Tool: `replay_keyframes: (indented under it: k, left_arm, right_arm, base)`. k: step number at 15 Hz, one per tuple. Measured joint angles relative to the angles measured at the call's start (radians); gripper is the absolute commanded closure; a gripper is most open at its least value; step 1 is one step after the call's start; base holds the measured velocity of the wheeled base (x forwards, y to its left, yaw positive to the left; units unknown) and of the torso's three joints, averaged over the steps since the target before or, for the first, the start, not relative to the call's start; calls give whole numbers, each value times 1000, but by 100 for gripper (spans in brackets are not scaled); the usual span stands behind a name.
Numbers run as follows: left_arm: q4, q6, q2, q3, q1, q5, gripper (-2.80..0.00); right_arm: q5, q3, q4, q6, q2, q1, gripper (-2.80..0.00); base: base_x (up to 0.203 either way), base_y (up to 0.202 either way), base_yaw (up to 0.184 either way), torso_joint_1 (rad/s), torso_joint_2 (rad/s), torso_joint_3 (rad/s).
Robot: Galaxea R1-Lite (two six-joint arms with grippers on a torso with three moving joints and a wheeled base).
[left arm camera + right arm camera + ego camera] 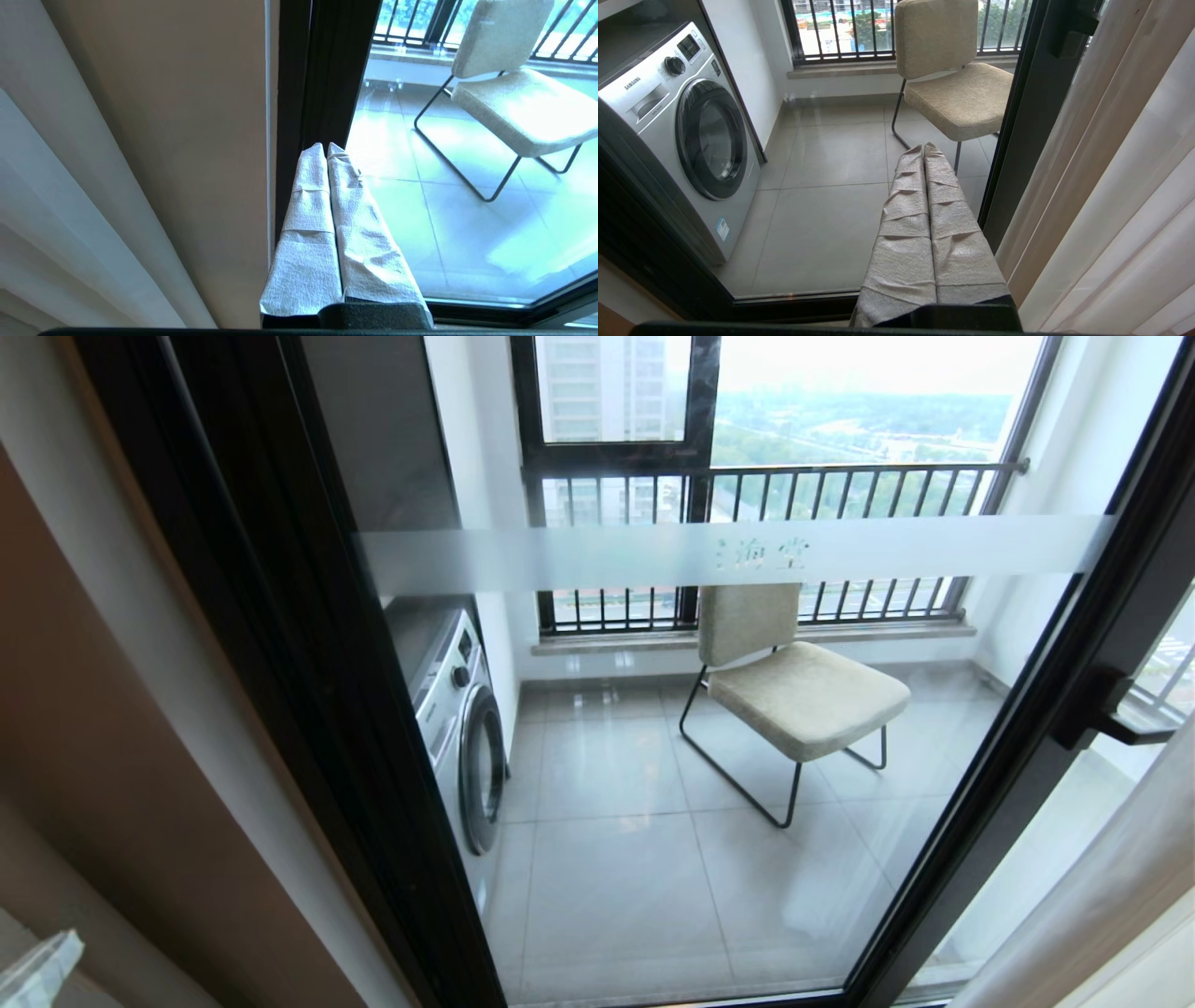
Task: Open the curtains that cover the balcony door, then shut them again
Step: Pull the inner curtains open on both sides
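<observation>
The curtains (1106, 186) are hanging gathered aside, sheer white beside beige, leaving the balcony door (728, 555), clear black-framed glass, standing uncovered.

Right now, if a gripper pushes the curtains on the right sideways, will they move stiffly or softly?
Probably softly. The curtains hang in long loose folds, so they likely bend and bunch rather than slide as one piece. The sheer white layer looks thin, so it may slip off the wrapped fingers of the shut right gripper.

The tiled balcony floor (607, 868) carries a washing machine (462, 728) and a padded chair (794, 695).
</observation>
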Motion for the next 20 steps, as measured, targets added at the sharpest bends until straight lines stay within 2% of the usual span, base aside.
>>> replay_keyframes:
  k: [4,5,9,13,20]
  left_arm:
    - [133,79,-145,34,-55,-4,0]
    - [164,108,-174,35,-58,-13,0]
    - [275,138,-316,36,-31,-62,0]
    - [290,142,-441,36,-17,-68,0]
    - [290,140,-479,36,-15,-66,0]
  right_arm:
    - [0,0,0,0,0,0,0]
    - [0,0,0,0,0,0,0]
    - [0,0,0,1,0,0,0]
    - [-1,0,0,1,0,0,0]
    - [0,0,0,1,0,0,0]
  base:
    - [0,0,0,0,0,0]
    - [0,0,0,0,0,0]
    - [0,0,0,0,0,0]
    - [0,0,0,0,0,0]
    - [0,0,0,0,0,0]
